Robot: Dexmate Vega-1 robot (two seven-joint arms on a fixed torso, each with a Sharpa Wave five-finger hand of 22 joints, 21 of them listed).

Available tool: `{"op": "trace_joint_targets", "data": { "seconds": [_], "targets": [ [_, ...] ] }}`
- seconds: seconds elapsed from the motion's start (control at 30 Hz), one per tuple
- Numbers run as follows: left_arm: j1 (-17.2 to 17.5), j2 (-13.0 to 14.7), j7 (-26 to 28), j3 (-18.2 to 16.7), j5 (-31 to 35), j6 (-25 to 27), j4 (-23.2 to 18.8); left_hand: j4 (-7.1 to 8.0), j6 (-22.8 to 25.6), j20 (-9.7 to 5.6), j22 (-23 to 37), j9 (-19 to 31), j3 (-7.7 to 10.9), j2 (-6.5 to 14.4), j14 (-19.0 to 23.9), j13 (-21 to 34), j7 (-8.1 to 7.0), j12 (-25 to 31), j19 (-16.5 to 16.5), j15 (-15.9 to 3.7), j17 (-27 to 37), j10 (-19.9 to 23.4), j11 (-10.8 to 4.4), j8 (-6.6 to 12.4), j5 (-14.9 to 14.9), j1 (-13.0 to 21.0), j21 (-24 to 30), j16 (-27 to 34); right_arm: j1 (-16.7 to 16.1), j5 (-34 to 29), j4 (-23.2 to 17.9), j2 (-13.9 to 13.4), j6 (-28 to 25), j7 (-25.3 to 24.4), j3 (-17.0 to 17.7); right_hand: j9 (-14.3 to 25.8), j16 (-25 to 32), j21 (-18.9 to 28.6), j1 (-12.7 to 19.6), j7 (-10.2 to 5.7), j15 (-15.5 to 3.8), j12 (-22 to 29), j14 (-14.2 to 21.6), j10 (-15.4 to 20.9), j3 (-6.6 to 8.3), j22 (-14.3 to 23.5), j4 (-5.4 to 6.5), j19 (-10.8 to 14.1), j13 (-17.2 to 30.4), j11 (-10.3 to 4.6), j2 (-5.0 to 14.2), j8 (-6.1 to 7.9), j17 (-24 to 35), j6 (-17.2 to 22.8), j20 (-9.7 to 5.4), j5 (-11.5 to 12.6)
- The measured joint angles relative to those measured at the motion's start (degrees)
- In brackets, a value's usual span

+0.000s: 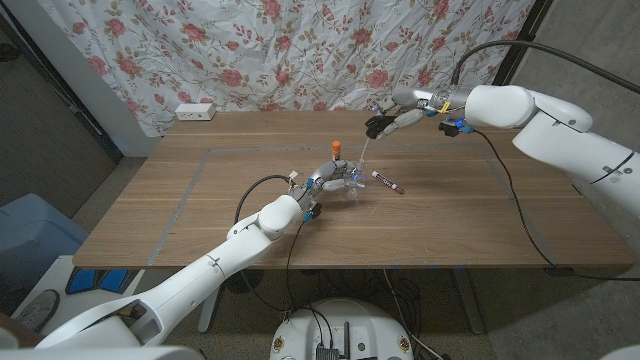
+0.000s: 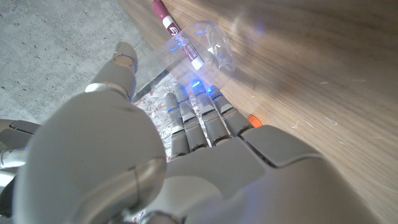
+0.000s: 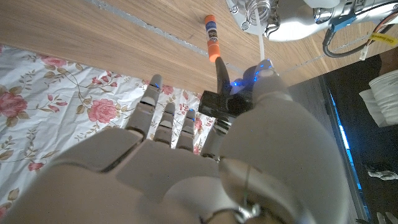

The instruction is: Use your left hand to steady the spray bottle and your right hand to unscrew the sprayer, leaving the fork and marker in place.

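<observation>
Head view: sprayer [image 1: 382, 124] in right robot hand [image 1: 398, 113]

Surface: a brown wooden table [image 1: 200, 200] with plank grain, marked with a faint pale rectangular outline set in from its edges.

Items on or over it:
- A clear plastic bottle [image 1: 348, 186] near the middle, inside the outline. It is held in the robot's left hand.
- A maroon marker with a white label [image 1: 387, 182], lying flat just beside the bottle on the robot's right.
- A small orange-capped stick [image 1: 337, 150], apparently upright, just behind the bottle.
- A white power strip [image 1: 195, 111] at the far left corner, possibly on the table's back edge.
</observation>
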Motion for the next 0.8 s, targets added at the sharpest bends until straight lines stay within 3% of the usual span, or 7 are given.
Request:
{"op": "trace_joint_targets", "data": {
  "seconds": [0.8],
  "targets": [
    [-0.42,-0.15,-0.19,-0.15,-0.19,-0.74,1.23,0.0,0.0,0.0,0.0,-0.06,0.0,0.0,0.0,0.16,0.0,-0.11,0.0,0.0,-0.01,0.0,0.0,0.11,-0.03,0.0,0.0,0.0,1.08,3.67,-0.97,-1.47,-0.35,1.13,1.77,-0.37,0.0,0.0,0.01,0.32,0.0,0.0,-0.01,0.07,-0.01,0.0,-0.01,0.0,0.0,0.07,0.0,-0.03,0.01,0.32,0.0,0.27]
  ]
}}
